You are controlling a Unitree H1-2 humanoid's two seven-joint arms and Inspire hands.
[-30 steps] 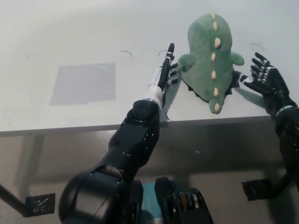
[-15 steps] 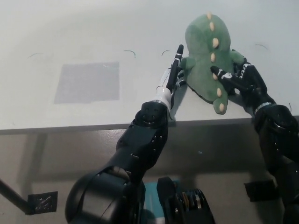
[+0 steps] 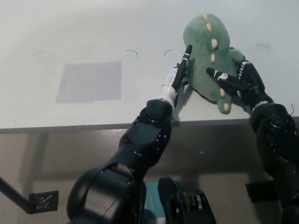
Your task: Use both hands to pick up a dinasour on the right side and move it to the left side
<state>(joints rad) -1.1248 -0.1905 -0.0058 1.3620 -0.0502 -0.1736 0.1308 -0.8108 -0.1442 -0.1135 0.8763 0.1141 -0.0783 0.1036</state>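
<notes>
I am at the squeezing step: the green dinosaur (image 3: 205,51) lies on the right part of the desk (image 3: 93,28), close to the near edge, belly down with its row of pale spikes facing up. My left hand (image 3: 180,74) stands edge-on against its left flank, fingers stretched straight and apart from one another, pressing rather than wrapping. My right hand (image 3: 236,79) is on the opposite flank, with only the thumb draped over the back near the tail end. So the toy is pinched between my two hands, neither of them closed round it. I cannot tell whether it is off the desk yet; I judge it is resting there.

The grey patch (image 3: 88,81) on the left part of the desk looks like the place to aim for, well apart from the toy.

Next I should press both hands inward evenly so the soft body does not slip, raise it clear, then carry it leftward with both arms moving together. If one hand leads, the plush may twist out and drop over the near edge.
</notes>
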